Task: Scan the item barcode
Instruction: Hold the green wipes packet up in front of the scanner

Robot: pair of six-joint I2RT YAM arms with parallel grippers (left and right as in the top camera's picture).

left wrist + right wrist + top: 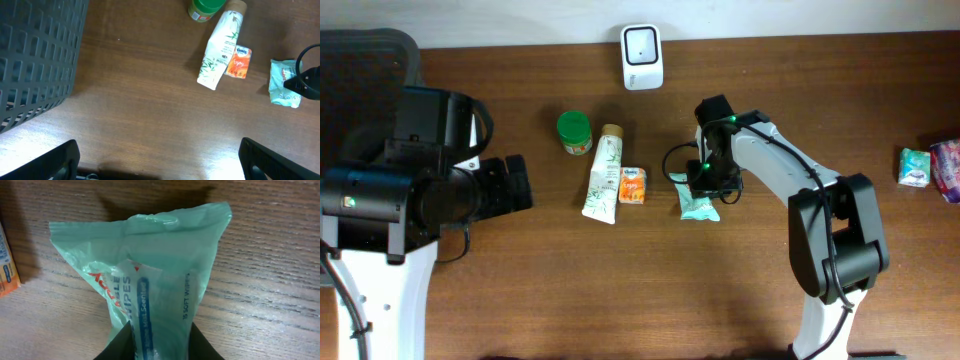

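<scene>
While the L gripper hangs by the basket at far left w/ fingers spread wide and nothing btwn them, the work is on the other side. Next along the table: green-lid jar, tube and orange sachet just beside the tube, none in any grip. Scanner stands at the back edge, beyond the sachet.

Just right of the sachet lie the wipes, a mint-green soft pack, and the R gripper pinches it. Wrist view shows both fingers pressed on the sides of the pack's middle, film bunched in btwn. Whether it's off the wood, can't tell.

Handling, prob.: light, floppy, slick film. It'll sag and may slide out if held by the thin end only. Better to hold across the body, firm but not crushing, leaving the barcode side bare. Barcode not visible now.

Far right, two more items, well apart from the rest.
</scene>
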